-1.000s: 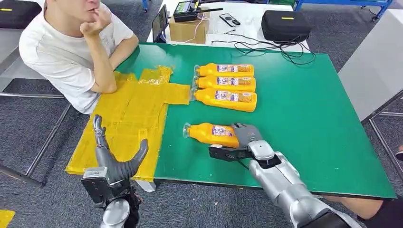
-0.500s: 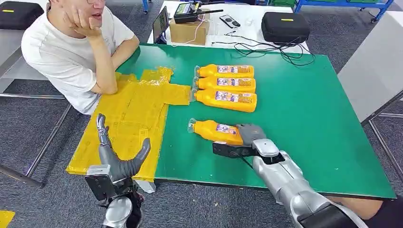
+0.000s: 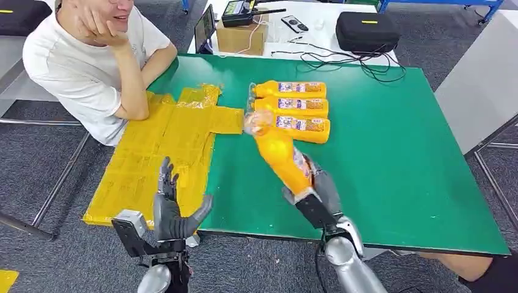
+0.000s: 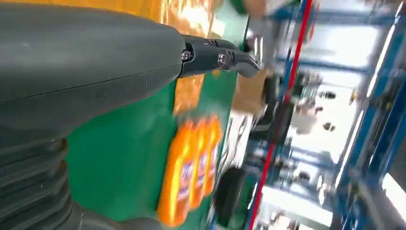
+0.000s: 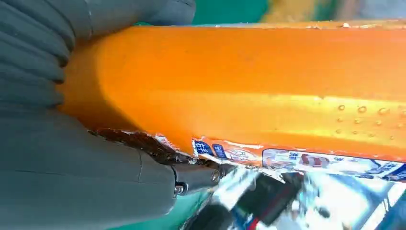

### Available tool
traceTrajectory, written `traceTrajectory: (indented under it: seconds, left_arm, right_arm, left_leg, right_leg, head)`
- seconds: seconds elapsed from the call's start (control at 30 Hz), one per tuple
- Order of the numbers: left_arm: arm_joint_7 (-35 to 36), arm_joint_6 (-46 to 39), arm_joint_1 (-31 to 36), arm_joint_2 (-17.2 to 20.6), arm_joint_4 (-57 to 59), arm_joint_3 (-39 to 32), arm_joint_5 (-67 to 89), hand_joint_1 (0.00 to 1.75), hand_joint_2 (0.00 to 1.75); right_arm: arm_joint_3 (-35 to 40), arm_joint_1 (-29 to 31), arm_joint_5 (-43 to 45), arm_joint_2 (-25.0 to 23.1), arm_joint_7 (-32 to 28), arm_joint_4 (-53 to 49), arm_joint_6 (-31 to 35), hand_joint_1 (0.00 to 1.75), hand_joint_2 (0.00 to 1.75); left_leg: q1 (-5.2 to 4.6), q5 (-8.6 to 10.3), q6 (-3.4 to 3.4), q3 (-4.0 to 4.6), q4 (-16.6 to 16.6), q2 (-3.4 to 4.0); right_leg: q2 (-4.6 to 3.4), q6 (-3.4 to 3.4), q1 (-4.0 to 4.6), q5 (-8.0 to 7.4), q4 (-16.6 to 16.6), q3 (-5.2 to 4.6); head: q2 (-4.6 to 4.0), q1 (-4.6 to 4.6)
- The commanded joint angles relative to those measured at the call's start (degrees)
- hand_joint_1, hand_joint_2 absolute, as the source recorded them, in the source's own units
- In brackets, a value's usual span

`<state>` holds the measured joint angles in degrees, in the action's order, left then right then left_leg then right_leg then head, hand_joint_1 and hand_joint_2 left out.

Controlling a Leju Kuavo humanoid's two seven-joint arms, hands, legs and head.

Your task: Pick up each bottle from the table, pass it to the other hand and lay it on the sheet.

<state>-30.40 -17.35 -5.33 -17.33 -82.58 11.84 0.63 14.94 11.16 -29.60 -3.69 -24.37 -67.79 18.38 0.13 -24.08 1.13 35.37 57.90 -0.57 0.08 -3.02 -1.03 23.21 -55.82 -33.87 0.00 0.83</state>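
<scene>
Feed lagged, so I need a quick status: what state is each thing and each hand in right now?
Held bottle: lifted off the table, tilted, gripped at its base by the right hand.
Three bottles: lying side by side on the table.
Left hand: holds nothing, fingers apart.
Yellow sheet: flat, no bottle on it.

Glossy orange plastic bottle [image 3: 283, 157]

Both arms are silver metal with rounded joint housings. The left hand [image 3: 174, 210] and right hand [image 3: 317, 189] are dark grey, each with a ribbed cover (like a bellows) and small silver screws at the fingers.
</scene>
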Motion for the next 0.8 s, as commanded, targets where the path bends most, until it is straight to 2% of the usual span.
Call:
traceTrajectory:
  seconds: [0.03, 0.1, 0.17, 0.23, 0.3, 0.43, 0.47, 0.6, 0.7, 0.8]
  left_arm:
    - [-0.4, 2.0, 0.6, 4.5, 3.9, 6.1, 1.3, 0.0, 1.75]
    - [-1.0, 4.0, 0.7, 5.7, 4.2, 8.6, 3.3, 0.0, 1.75]
    - [-1.8, 5.9, 1.2, 6.6, 4.8, 11.2, 6.4, 0.0, 1.75]
    - [-1.9, 7.3, 2.0, 5.9, 5.3, 11.3, 6.7, 0.0, 1.75]
    - [-1.6, 7.7, 2.9, 5.1, 5.6, 10.3, 5.9, 0.0, 1.75]
    - [-1.2, 8.1, 3.2, 4.8, 5.6, 9.7, 5.2, 0.0, 1.75]
    - [-0.9, 8.3, 3.7, 4.1, 5.7, 8.7, 3.9, 0.0, 1.75]
    - [2.0, 10.6, 7.6, 1.3, 5.8, 6.4, -2.5, 0.0, 1.75]
    - [4.2, 12.2, 8.2, 1.3, 5.1, 7.6, -6.6, 0.0, 1.75]
    - [4.8, 13.5, 7.7, 2.4, 4.4, 9.5, -8.6, 0.0, 1.75]
  right_arm:
    - [-6.7, -3.6, 2.8, -2.9, -2.8, -8.9, 0.4, 1.75, 1.75]
    - [-5.9, -3.6, 3.2, -2.9, -3.5, -8.7, -1.4, 1.75, 1.75]
    - [-2.5, -3.1, 3.2, -2.4, -4.2, -7.4, -7.0, 1.75, 1.75]
    - [3.4, -2.2, -1.3, -1.6, -4.2, -4.6, -10.3, 1.75, 1.75]
    - [7.2, -1.8, -3.8, -2.7, -4.1, -2.0, -10.4, 1.75, 1.75]
    - [8.6, -1.5, -4.5, -3.0, -4.1, -1.0, -9.9, 1.75, 1.75]
    - [11.2, -1.0, -5.4, -3.2, -4.6, 0.0, -11.5, 1.75, 1.75]
    - [20.6, 1.9, -9.2, -7.7, -5.1, 6.2, -8.8, 1.75, 1.75]
    - [26.5, 4.0, -10.0, -8.9, -4.7, 8.5, -6.0, 1.75, 1.75]
    - [28.7, 5.0, -7.7, -8.4, -3.7, 9.4, -5.8, 1.75, 1.75]
  left_leg:
    - [-0.02, -0.13, -0.07, -0.26, -0.1, 0.01]
    - [-0.03, -0.12, -0.08, -0.23, 0.0, -0.02]
    - [-0.02, -0.11, -0.1, -0.24, -0.1, 0.04]
    - [-0.03, -0.05, -0.05, -0.08, -0.1, 0.07]
    - [-0.01, -0.08, -0.07, -0.15, -0.1, 0.16]
    - [0.04, -0.11, -0.09, -0.23, -0.1, 0.19]
    - [0.05, -0.07, -0.07, -0.17, -0.1, 0.14]
    - [0.07, -0.1, -0.07, -0.11, 0.0, 0.31]
    - [0.1, -0.18, -0.13, -0.2, 0.0, 0.49]
    - [0.08, -0.08, -0.1, -0.13, 0.0, 0.21]
  right_leg:
    - [0.03, 0.15, 0.01, 0.14, 0.0, 0.25]
    - [0.05, 0.18, -0.01, 0.14, 0.0, 0.22]
    - [0.0, 0.19, 0.0, 0.12, 0.0, 0.21]
    - [-0.06, 0.1, -0.01, 0.03, 0.1, 0.04]
    - [-0.12, 0.12, 0.01, 0.04, 0.1, 0.09]
    - [-0.12, 0.17, 0.07, 0.07, 0.1, 0.15]
    - [-0.08, 0.13, 0.08, 0.04, 0.1, 0.1]
    - [-0.29, 0.14, 0.09, 0.01, 0.0, 0.02]
    - [-0.39, 0.22, 0.12, 0.05, -0.1, 0.07]
    - [-0.16, 0.17, 0.09, 0.05, 0.0, 0.05]
  head:
    - [0.0, 0.0]
    - [0.0, 0.0]
    - [0.0, 0.02]
    - [0.0, 0.0]
    - [0.0, 0.02]
    - [0.0, 0.02]
    - [0.0, 0.02]
    - [0.0, 0.0]
    - [0.0, 0.02]
    - [0.0, 0.0]
